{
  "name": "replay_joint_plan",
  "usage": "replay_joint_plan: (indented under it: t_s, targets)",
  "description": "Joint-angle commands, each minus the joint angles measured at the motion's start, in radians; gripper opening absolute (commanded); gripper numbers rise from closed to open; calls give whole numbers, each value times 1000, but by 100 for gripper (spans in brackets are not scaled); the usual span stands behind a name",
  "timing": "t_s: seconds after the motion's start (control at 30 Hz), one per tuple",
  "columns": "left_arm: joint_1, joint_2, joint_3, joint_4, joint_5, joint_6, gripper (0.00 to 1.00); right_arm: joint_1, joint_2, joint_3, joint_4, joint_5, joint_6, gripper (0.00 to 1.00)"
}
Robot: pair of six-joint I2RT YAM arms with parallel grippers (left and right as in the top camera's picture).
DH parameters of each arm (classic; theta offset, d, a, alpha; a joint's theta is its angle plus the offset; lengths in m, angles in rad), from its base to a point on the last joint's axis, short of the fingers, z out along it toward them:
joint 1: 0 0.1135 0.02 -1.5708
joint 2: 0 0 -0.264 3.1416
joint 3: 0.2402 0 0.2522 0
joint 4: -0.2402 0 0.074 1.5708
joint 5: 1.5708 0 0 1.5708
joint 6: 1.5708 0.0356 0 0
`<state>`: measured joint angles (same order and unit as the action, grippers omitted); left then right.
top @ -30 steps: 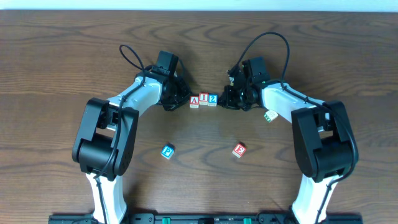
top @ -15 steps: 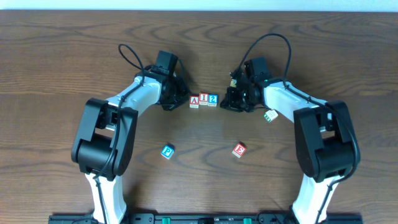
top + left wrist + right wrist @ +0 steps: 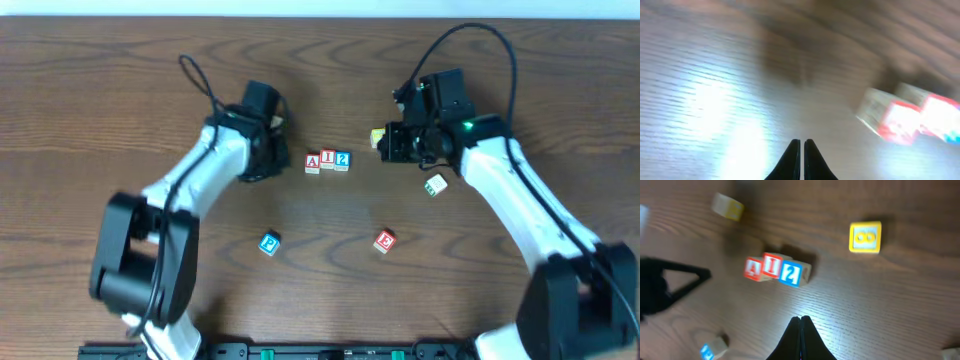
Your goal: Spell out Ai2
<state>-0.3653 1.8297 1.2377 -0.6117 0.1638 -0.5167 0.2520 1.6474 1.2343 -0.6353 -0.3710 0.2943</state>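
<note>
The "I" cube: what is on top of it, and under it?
Nothing lies on the "I" cube; its letter shows fully. It rests on the table; its bottom face is hidden.

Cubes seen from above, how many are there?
7: A cube, I cube, 2 cube in a row; P cube, E cube below; yellow cube right of row; green-marked cube farther right. Others may be hidden.

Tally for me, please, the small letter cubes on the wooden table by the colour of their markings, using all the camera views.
Red: 3, the white cube with red "A", white cube with red "I", red "E" cube
Blue: 2, the blue-and-white "2" cube, blue "P" cube
Yellow: 2, the yellow cube, blurred yellowish cube
Green: 1, the white cube with green marks
Total: 8
</note>
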Motion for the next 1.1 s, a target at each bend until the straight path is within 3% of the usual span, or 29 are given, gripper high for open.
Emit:
replay_joint_plan:
  t_s: [0.0, 0.17, 0.4, 0.67, 1.07]
  targets:
    - [-70, -67, -94, 48, -61, 29, 6, -4, -83, 20, -15, 32, -22, 1]
    - [-148, -84, -188, 158, -106, -17, 6, -4, -213, 20, -33, 71, -18, 2]
    - [-209, -83, -193, 277, -151, 192, 6, -4, -406, 21, -44, 113, -42, 2]
    - [-216, -23, -193, 303, -138, 208, 6, -4, -589, 21, -80, 113, -41, 2]
    - [-221, 16, -193, 352, -111, 203, 6, -4, -660, 21, -148, 113, -40, 2]
